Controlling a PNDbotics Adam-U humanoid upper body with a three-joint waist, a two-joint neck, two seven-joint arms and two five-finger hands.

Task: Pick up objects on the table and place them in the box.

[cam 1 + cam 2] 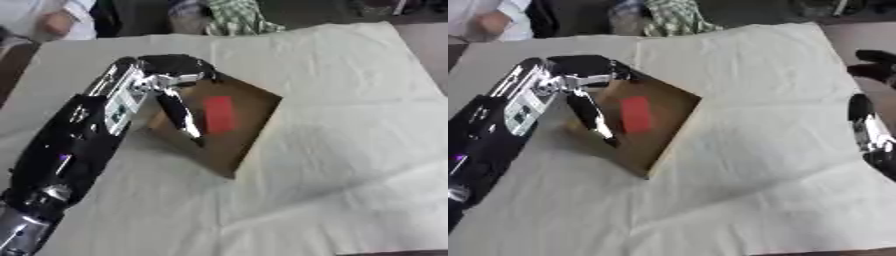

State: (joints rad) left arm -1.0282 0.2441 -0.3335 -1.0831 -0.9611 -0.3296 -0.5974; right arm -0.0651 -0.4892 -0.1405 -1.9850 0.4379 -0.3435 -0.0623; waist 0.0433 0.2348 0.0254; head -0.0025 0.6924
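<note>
Your left hand hangs over the far-left edge of the cardboard box, the arm coming in from the lower left of the view. Its fingers are spread apart, one reaching right across the box's far side and the other slanting down into the box, with nothing held between them; the thumb side is blurred, so you cannot tell more than that. The box sits open on the white cloth covering the table, turned so one corner points toward you. Inside it, a flat red rectangular object lies on the bottom, just to the right of your fingertips (touching or not, you cannot tell from here). Your right hand shows only in the right eye view, at the right edge and well apart from the box, above the cloth; whether its fingers are spread or curled cannot be made out.
</note>
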